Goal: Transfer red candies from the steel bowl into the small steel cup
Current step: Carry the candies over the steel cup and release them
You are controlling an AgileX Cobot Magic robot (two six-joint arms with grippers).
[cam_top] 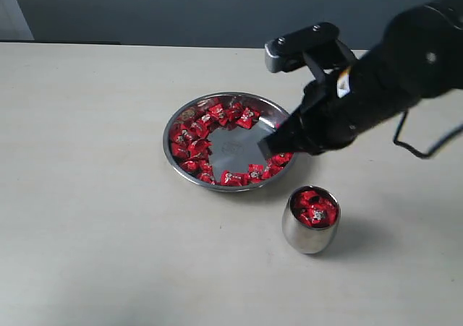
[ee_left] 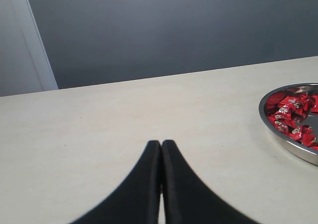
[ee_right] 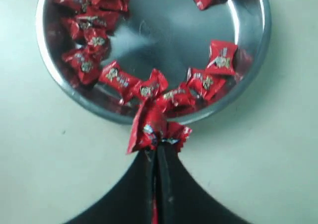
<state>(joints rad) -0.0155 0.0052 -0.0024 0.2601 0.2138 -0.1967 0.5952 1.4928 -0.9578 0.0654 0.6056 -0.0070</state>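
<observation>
Though illegibly marked, red candy pinched by right gripper; left gripper pressed together.

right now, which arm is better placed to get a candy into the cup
Right. The right gripper is shut on a red candy at the steel bowl rim, close to the small steel cup; the left gripper is shut, empty.

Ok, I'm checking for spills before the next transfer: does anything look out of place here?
Nothing spilled. The shiny red foil-wrapped candies sit in the wide shallow steel bowl or the upright small rounded steel cup. One oddity: the shut right gripper pinches a crumpled red clump, possibly two candies.
</observation>
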